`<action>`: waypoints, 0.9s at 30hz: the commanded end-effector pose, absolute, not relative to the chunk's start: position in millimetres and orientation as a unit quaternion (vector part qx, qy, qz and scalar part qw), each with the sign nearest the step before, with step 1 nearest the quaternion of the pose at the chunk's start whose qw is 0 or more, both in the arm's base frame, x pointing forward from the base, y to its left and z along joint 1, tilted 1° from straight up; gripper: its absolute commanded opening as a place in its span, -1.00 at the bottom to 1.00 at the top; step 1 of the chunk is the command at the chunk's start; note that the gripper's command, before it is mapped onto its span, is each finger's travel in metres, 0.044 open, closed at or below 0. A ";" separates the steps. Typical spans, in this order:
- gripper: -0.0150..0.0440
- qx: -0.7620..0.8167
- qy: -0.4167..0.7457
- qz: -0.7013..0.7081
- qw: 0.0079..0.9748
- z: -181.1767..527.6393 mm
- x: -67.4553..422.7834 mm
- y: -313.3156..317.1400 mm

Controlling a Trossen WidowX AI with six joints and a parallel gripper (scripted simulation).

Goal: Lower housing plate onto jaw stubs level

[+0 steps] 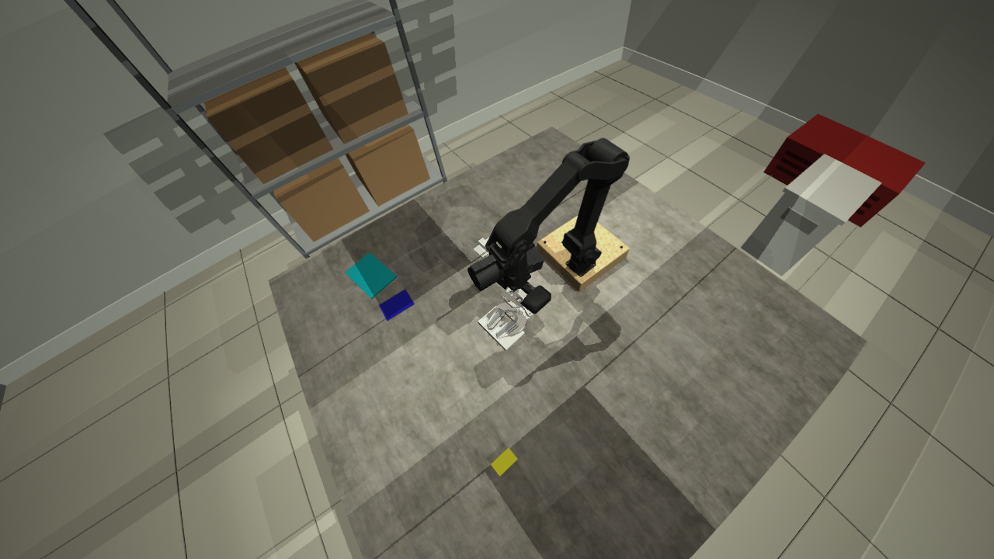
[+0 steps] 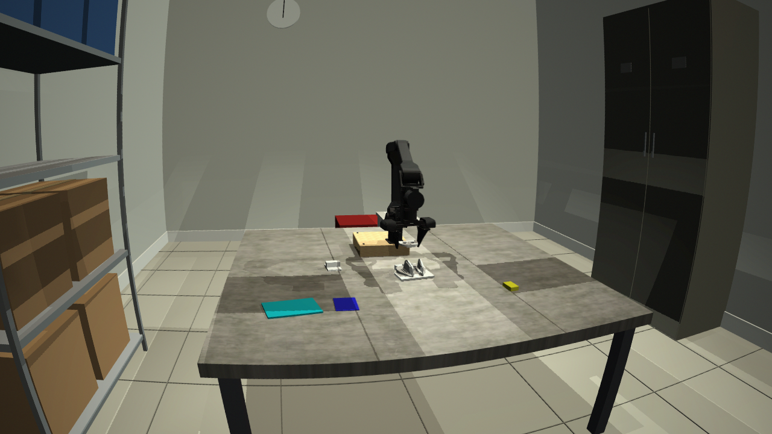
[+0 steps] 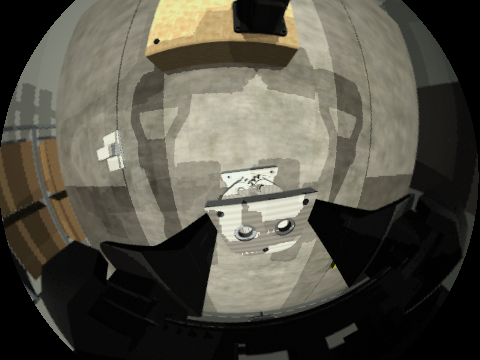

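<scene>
My gripper (image 2: pixel 408 244) (image 3: pixel 260 208) is shut on the housing plate, one finger at each side edge. The white housing plate (image 3: pixel 263 216) (image 2: pixel 409 242) has two round holes and small dark screw holes. It hangs clear above the table, apart from the jaw assembly, and looks about level in the exterior view. The white base (image 1: pixel 510 340) (image 2: pixel 414 277) (image 3: pixel 230 176) stands on the table below. Two upright jaws (image 2: pixel 408 267) show on it. In the wrist view the plate hides much of the assembly, and the stubs are too small to make out.
A small white block (image 1: pixel 481 245) (image 2: pixel 333 265) (image 3: pixel 114 150) stands off to one side. The wooden arm base (image 1: pixel 611 244) (image 2: pixel 372 237) (image 3: pixel 200 25) is behind. A teal plate (image 1: pixel 371 275) (image 2: pixel 291 307), a blue plate (image 1: pixel 396 304) (image 2: pixel 345 304) and a yellow block (image 1: pixel 503 461) (image 2: pixel 510 286) lie farther out.
</scene>
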State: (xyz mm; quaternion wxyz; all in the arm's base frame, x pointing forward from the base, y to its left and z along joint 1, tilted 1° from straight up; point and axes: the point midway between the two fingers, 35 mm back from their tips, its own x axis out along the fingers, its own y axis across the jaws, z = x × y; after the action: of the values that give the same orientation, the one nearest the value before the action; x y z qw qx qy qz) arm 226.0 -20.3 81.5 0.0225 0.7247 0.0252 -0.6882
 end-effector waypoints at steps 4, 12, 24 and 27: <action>0.70 0.723 0.026 -0.690 0.025 81.2 224.0 -20.6; 0.70 0.723 0.026 -0.690 0.025 78.8 224.5 -20.6; 0.70 0.723 0.026 -0.690 0.025 59.1 227.1 -20.7; 0.70 0.723 0.026 -0.690 0.025 54.1 227.4 -20.7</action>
State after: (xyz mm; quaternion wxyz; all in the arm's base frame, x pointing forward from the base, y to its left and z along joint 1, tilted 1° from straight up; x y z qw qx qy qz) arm 228.2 -20.5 60.2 0.0227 0.7250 0.0254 -0.6879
